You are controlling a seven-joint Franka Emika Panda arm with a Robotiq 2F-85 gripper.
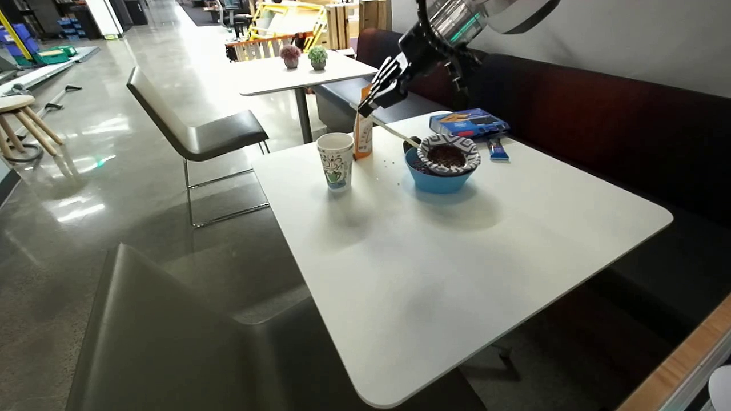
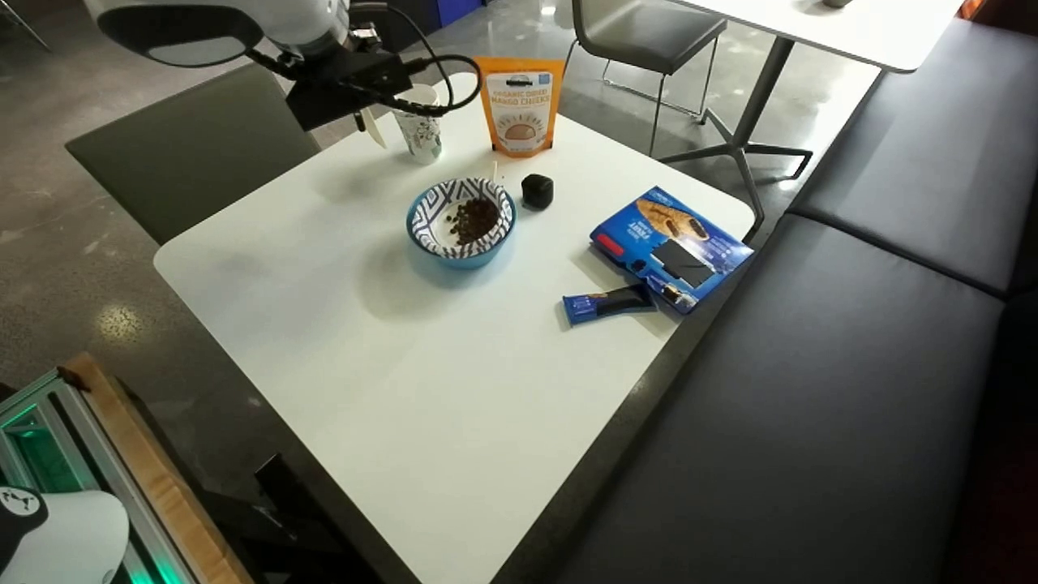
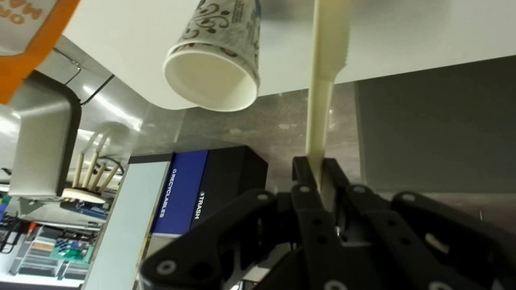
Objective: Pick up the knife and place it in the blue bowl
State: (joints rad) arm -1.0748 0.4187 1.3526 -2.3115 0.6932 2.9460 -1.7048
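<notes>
My gripper (image 3: 316, 165) is shut on the handle of the pale knife (image 3: 328, 44). The serrated blade points away from the fingers and leaves the top of the wrist view. In an exterior view the gripper (image 1: 368, 105) is raised behind the paper cup, and the knife (image 1: 391, 129) slants down towards the bowl's rim. In an exterior view the knife (image 2: 373, 128) hangs beside the cup, apart from the bowl. The blue bowl (image 1: 437, 182) stands on the table with a patterned paper bowl of dark bits in it. It also shows here (image 2: 470, 262).
A paper cup (image 1: 336, 162) and an orange pouch (image 2: 521, 113) stand near the knife. A small black object (image 2: 538, 191) and a thin pale stick end (image 2: 495, 170) are by the bowl. A blue box (image 2: 673, 243) and flat blue packet (image 2: 608, 304) lie near the bench.
</notes>
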